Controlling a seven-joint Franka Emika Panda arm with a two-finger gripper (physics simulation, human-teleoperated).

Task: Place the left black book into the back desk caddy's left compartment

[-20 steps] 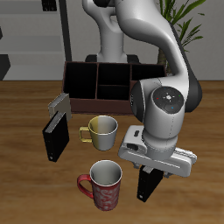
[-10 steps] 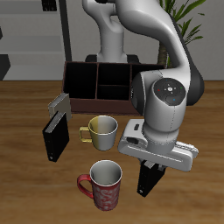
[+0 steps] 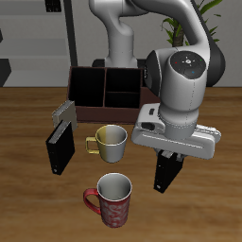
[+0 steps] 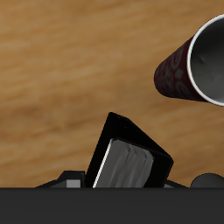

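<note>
My gripper [image 3: 168, 154] is shut on the top edge of the left black book [image 3: 164, 173]. The book hangs upright just above the table, beside the red mug [image 3: 112, 198]. In the wrist view the book [image 4: 131, 164] shows between the jaws, with the red mug's rim [image 4: 194, 61] close by. The back desk caddy [image 3: 106, 112] stands farther back, and the arm hides one end of it. Its left compartment [image 3: 88, 87] is the end bay hidden behind the arm, on the book's side.
A second black book [image 3: 60, 149] stands upright near a grey book [image 3: 64, 113] in front of the caddy. A pale mug with a yellow handle [image 3: 111, 139] sits between the caddy and the red mug.
The gripper has risen, lifting the black book a little higher off the table and carrying it slightly toward the back. Nothing else has moved.
</note>
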